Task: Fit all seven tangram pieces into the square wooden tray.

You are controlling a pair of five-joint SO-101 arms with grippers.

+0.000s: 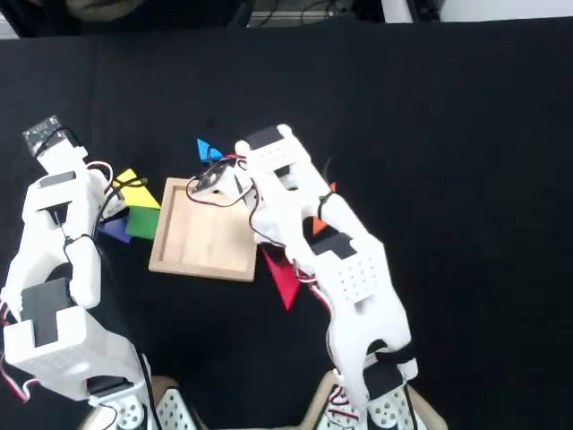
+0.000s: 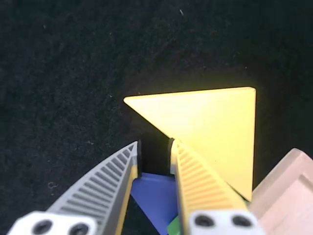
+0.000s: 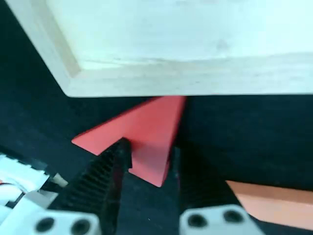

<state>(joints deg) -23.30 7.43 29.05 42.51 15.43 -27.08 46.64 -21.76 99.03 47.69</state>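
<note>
The square wooden tray lies flat on the black cloth-covered counter. It is pale, smooth-grained wood with a raised rim, and no piece sits inside it yet.

Just off one tray edge lies the red triangle, flat and matte, its point nearly touching the rim. The right end effector has its ribbed fingers set narrow against both sides of the triangle's corner and appears to pinch it, probably so it can be lifted over the rim. An orange piece lies near it, farther from the tray.

On the tray's opposite side, the yellow triangle lies near a dark blue piece and a green piece. The left end effector hangs at the yellow edge with a narrow gap, holding nothing. A small blue triangle lies beyond the tray's far rim.
</note>
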